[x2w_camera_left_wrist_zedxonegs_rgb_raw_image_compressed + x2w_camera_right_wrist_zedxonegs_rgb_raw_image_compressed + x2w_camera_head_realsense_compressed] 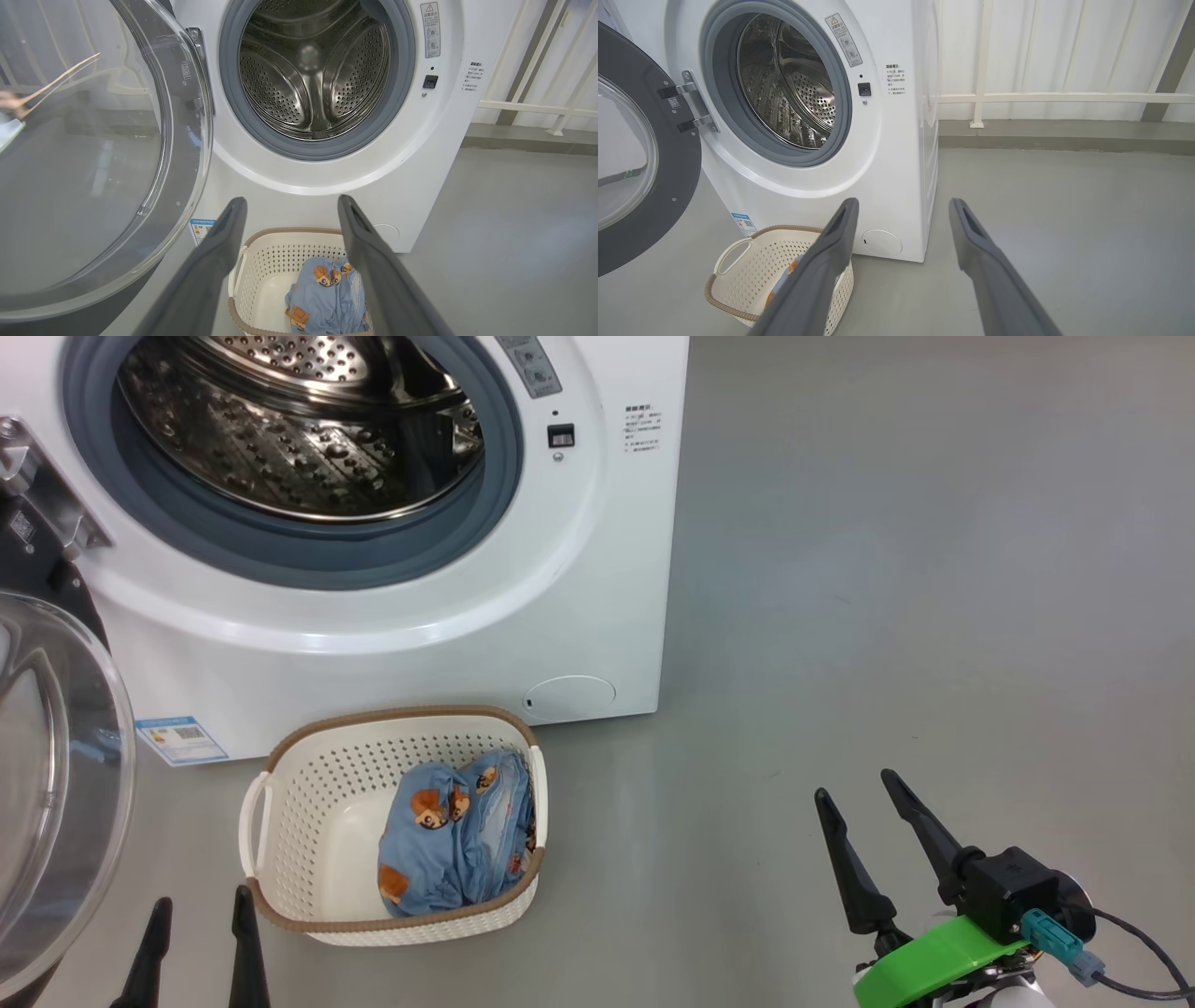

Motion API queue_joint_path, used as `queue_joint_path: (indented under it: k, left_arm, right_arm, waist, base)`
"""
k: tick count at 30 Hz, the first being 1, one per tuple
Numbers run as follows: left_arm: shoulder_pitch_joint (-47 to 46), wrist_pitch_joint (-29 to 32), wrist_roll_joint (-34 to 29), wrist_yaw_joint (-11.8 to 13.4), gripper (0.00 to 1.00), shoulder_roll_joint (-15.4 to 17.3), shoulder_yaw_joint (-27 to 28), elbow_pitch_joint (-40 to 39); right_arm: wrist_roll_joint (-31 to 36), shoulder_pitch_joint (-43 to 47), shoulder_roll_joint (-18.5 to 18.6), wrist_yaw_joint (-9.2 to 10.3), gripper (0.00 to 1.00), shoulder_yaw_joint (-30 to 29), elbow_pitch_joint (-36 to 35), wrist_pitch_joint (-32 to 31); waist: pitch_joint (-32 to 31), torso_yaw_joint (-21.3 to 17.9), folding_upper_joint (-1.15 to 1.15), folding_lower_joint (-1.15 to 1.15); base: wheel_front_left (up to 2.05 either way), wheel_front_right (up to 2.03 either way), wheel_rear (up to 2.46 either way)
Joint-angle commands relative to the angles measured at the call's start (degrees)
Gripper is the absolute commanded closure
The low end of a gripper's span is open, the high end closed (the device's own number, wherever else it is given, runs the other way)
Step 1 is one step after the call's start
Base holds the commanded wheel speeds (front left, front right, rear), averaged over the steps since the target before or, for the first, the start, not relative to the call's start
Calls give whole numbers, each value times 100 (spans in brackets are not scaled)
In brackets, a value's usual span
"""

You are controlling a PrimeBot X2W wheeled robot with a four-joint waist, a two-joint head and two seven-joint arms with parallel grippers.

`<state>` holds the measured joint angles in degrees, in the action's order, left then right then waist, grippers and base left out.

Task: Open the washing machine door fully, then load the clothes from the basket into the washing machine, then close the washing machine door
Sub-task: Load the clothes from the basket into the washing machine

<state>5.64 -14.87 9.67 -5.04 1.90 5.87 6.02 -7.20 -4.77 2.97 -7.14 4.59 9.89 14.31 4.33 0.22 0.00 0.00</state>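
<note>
Door point(56, 784) stands swung wide open at the left edge of my head view, glass bowl towards me, hinged to the washer point(373, 644) at upper left. The drum point(299, 439) is exposed at the top of the frame, ringed by the grey-blue gasket point(504, 476). The basket point(317, 803) sits on the grey floor point(887, 569) just below the washer, lower centre-left, and the clothes point(457, 840) lie bundled in its right half.

I see my left gripper point(202, 896) at the bottom left, just left of the basket's near corner, fingers spread and holding nothing. My right gripper point(854, 784) is at the lower right, well apart from the basket, likewise spread and empty.

In my left wrist view the fingers frame the basket and clothes at the bottom, with the drum above them.
</note>
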Motion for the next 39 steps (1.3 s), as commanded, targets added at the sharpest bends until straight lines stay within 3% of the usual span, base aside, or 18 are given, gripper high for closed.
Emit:
queue_joint_path:
  k: [1,15,39]
  left_arm:
    - [-135,-13,-19,23,0,98,191,-105]
    - [-213,-13,-19,15,0,98,207,-78]
    - [-281,-13,39,23,0,98,293,-127]
  right_arm:
    - [6,-84,-10,-35,0,106,-125,69]
    - [12,-107,-10,-35,0,63,-114,69]
    - [8,-142,-10,-35,0,49,-73,69]
  waist:
    - [6,11,0,0]
    - [82,48,0,0]
    - [161,105,0,0]
  base:
    - [0,0,0]
    - [25,-25,0]
    - [134,-134,0]
